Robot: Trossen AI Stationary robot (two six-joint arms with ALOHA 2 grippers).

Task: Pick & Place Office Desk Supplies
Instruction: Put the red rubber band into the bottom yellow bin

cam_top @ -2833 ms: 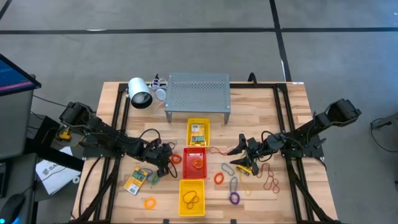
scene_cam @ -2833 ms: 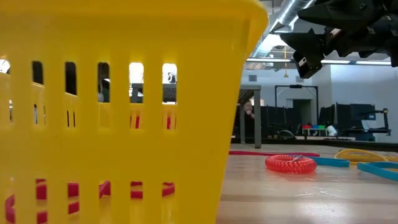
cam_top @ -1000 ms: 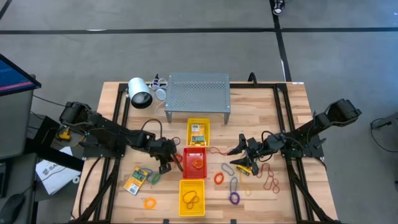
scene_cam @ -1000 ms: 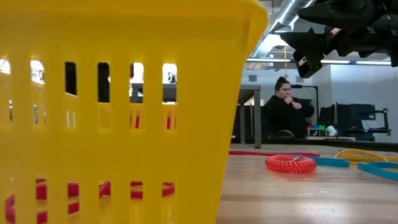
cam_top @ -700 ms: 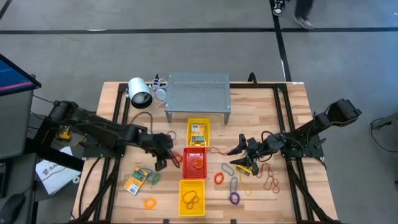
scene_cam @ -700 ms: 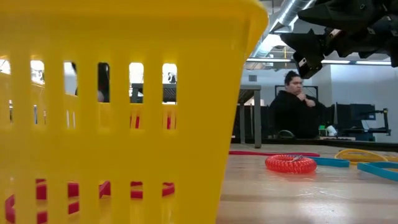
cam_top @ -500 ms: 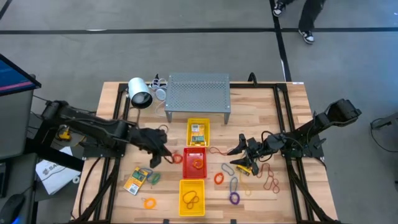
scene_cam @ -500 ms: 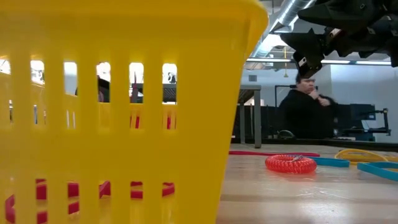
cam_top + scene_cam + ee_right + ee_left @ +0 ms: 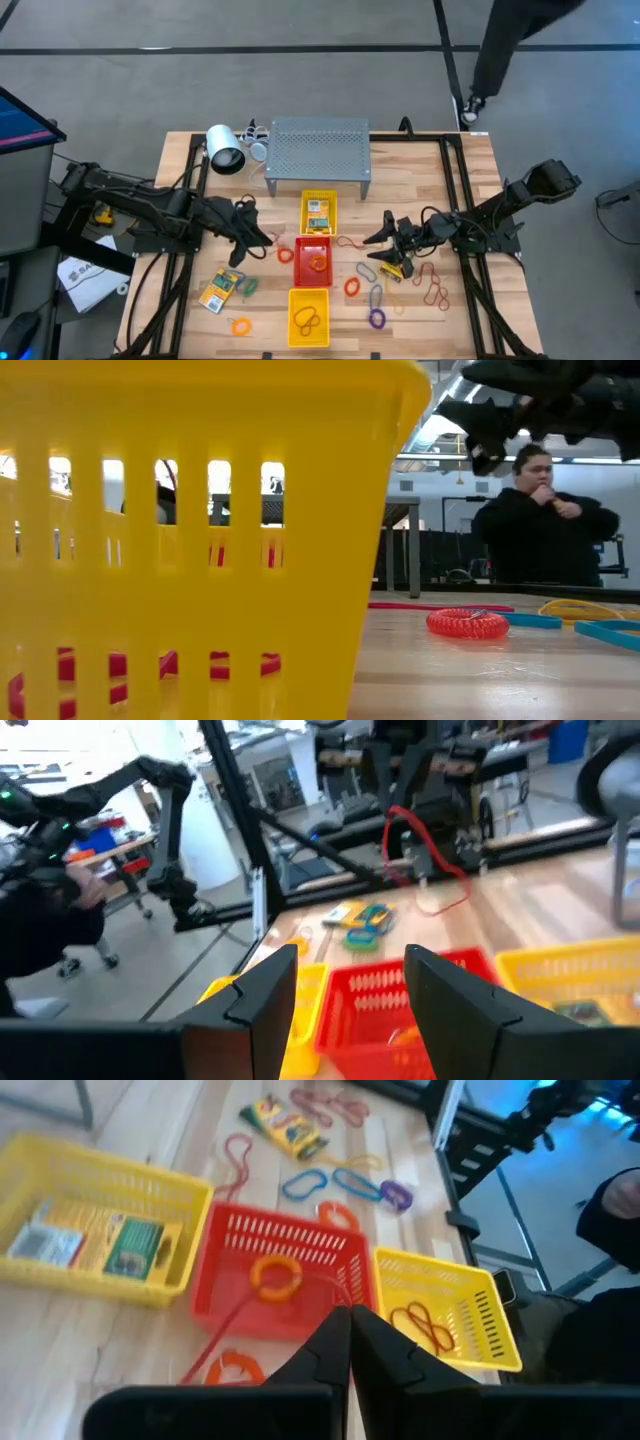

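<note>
Two grippers aloft, left gripper (image 9: 252,238) pinched shut on a red band beside the red tray (image 9: 312,243), right gripper (image 9: 383,240) parted over loose rubber-band loops (image 9: 377,296); several supplies trayed, a card packet (image 9: 221,290) and loops still out.

Three plastic trays (image 9: 309,317) line up below a perforated metal stand (image 9: 318,148) and white lamp (image 9: 225,150).

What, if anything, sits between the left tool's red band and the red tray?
Nothing visible blocks it. The left tool, shut on the red band, hangs beside the red tray. Only a flat red ring lies on the table between them, and the tray's top is open.
</note>
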